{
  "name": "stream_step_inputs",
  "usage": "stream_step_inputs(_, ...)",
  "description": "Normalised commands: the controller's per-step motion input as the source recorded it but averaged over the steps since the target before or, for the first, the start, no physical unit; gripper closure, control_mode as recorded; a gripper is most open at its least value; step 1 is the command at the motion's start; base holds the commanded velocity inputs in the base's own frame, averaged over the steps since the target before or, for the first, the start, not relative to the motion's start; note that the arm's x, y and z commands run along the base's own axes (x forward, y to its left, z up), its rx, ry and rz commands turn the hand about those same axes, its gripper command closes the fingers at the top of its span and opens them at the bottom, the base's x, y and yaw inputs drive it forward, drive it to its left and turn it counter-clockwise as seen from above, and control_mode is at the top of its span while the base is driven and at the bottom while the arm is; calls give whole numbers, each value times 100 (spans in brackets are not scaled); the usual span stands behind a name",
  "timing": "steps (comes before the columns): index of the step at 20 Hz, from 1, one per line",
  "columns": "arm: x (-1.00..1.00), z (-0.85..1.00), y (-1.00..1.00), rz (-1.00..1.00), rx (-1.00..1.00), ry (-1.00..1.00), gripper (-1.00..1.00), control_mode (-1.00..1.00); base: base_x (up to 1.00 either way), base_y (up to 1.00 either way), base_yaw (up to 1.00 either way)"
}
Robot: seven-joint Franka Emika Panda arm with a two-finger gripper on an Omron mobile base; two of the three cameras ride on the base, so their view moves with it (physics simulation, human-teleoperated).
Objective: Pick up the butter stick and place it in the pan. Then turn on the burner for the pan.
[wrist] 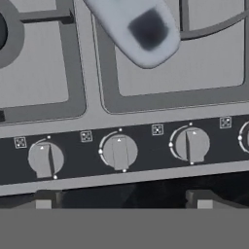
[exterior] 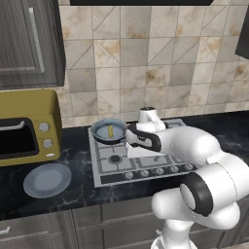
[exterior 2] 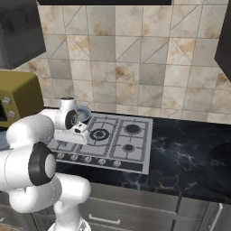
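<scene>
Since the butter's already sitting in the pan, here's what I'd watch at the knobs, view by view.

left base view: the butter stick (exterior: 110, 131) lies inside the pan (exterior: 108, 130) on the back-left burner of the stove (exterior: 160, 168). The arm bends down over the front of the cooktop, and the pan's pale blue-grey handle (exterior: 143, 137) runs right under the wrist.
around: yellow toaster oven (exterior: 29, 127) to the left, grey-blue plate (exterior: 47, 179) on the counter in front of it, both well clear.
right base view: the pan (exterior 2: 82, 113) is mostly hidden behind the arm, so no help for aiming.
hand view: gripper (wrist: 124, 202) hangs over the knob row with fingers spread wide, nothing between them; the middle knob (wrist: 119, 151) sits roughly between the tips.
in the way: the handle end (wrist: 138, 29) pokes in just above the knobs.
risk: several lookalike knobs, so picking a neighbour would probably light the wrong burner.
risk 2: bumping the handle could shove the pan off its burner.
</scene>
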Motion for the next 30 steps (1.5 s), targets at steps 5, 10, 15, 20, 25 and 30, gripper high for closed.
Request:
stream_step_inputs(5,0,-33,0,0,0,0,-100,-100,0,0,0)
stream_step_inputs(10,0,-37,2,0,0,0,-100,-100,0,0,0)
stream_step_inputs(15,0,-28,0,0,0,0,-100,-100,0,0,0)
stream_step_inputs(20,0,-16,1,0,0,0,-100,-100,0,0,0)
stream_step_inputs(25,1,-5,0,0,0,0,-100,-100,0,0,0)
stream_step_inputs(30,8,-5,0,0,0,0,-100,-100,0,0,0)
